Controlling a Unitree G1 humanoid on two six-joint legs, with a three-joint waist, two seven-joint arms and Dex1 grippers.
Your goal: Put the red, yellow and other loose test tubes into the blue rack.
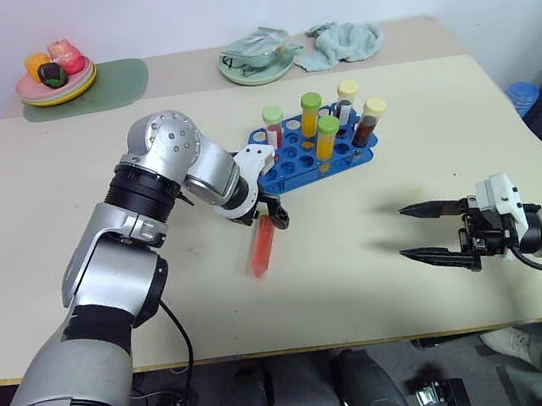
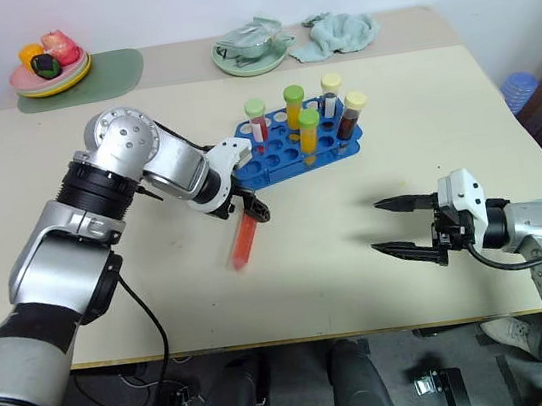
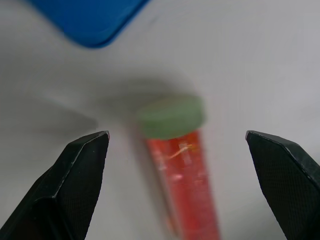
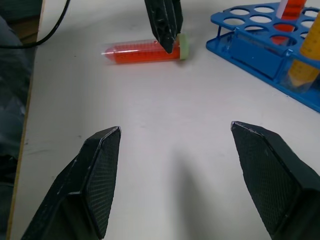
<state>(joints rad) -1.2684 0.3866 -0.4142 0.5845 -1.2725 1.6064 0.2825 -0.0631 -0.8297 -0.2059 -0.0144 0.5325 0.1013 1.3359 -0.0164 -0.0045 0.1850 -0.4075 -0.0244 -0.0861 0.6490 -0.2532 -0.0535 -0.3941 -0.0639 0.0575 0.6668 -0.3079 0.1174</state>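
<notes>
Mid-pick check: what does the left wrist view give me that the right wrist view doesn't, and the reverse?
Left wrist view only: the left gripper has open jaws on either side of the red test tube's light green cap.

Right wrist view only: the right gripper open over bare table, the tube lying full length, and tubes standing in the blue rack.

Both: the red tube flat on the table beside the rack.
</notes>
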